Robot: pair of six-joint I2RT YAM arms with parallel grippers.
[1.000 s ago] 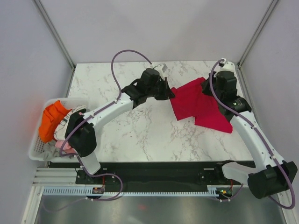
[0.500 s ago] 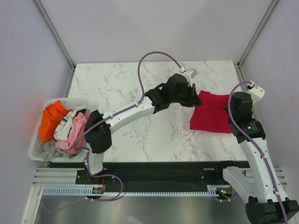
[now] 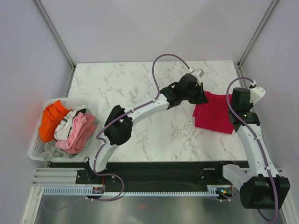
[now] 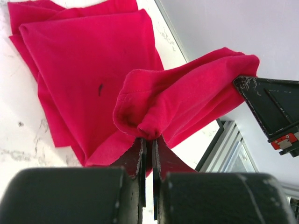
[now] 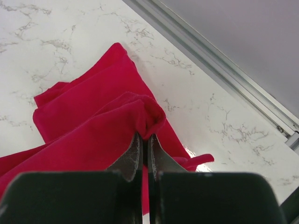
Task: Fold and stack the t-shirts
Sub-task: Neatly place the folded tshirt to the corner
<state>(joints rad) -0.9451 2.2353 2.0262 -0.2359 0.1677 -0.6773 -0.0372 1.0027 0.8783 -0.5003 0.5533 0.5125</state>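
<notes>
Plainly, the crimson t-shirt [image 3: 213, 114] is lying at the 3 o'clock side of the marble tabletop [image 3: 140, 88], partly folded into flat layers. Both arms are reaching over it. The left jaws are closing tight on a bunched fold at the shirt's 10 o'clock corner. In the left wrist view that fold is rising off the layers beneath in a loose hump. The right jaws are pinching shut on a gathered ridge of the same cloth near its 2 o'clock edge, and the rest is draping away below.

The cloth is behaving as soft, light and limp. It is sagging between the two pinches and wrinkling where it is gathered, and it is offering no stiffness of its own. It is probably sliding easily on the smooth stone, and its layers are likely slipping over one another too. Nothing here is fragile.

How many layers each pinch is catching is hard to count from these views, possibly only the upper one. The best hold is at hems and fold corners, with the two pinches well apart so the edge hangs straight.

A basket [image 3: 33, 151] of other garments is sitting on the tabletop at 9 o'clock.
</notes>
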